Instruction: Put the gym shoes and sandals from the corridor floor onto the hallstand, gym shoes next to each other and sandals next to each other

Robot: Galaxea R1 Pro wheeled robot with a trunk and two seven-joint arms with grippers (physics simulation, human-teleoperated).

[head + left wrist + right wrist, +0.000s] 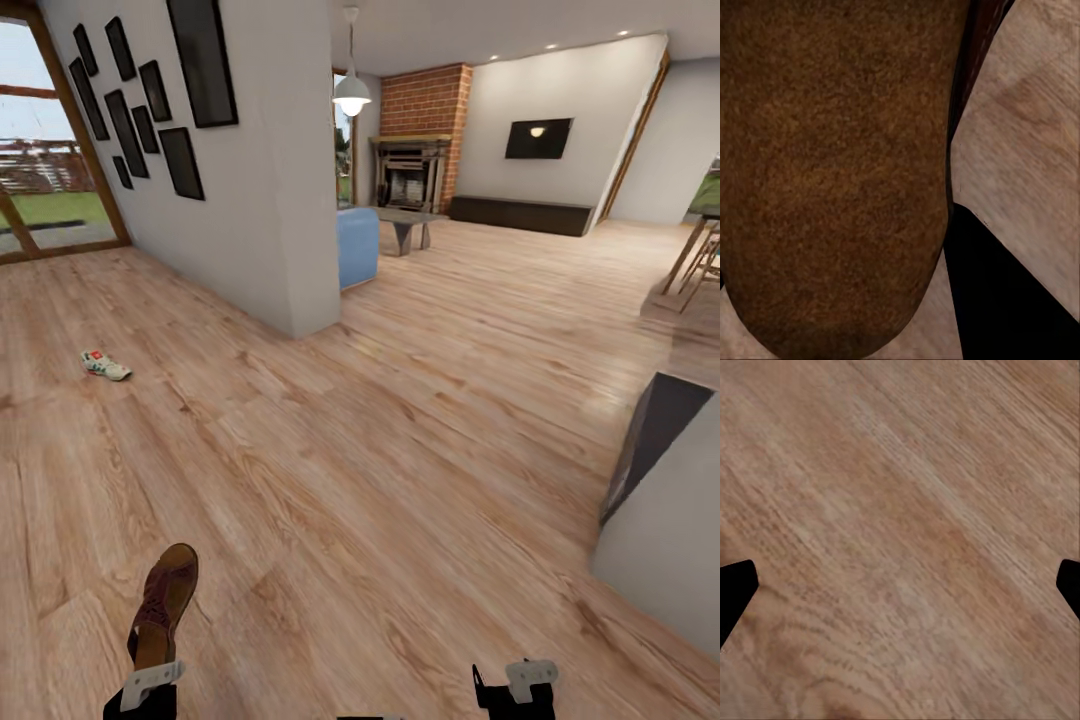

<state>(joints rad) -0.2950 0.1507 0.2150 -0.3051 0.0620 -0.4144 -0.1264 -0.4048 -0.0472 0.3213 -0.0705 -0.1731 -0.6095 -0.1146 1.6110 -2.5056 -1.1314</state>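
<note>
Sandal (165, 600) pinched at its heel end by left gripper (150, 680), sole raised above corridor floor (400, 450). Judged light, flat, flexible leather; heel grip suits. Right gripper (900, 585) spread, empty. Gym shoe (105, 366) lies well apart.

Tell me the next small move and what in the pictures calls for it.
Probably keep the left tool shut on the brown sandal and turn the base to look for the shoe rack. The sandal is already lifted off the floor, while the right tool hangs open with nothing in it, and one gym shoe lies far off by the wall.
</note>
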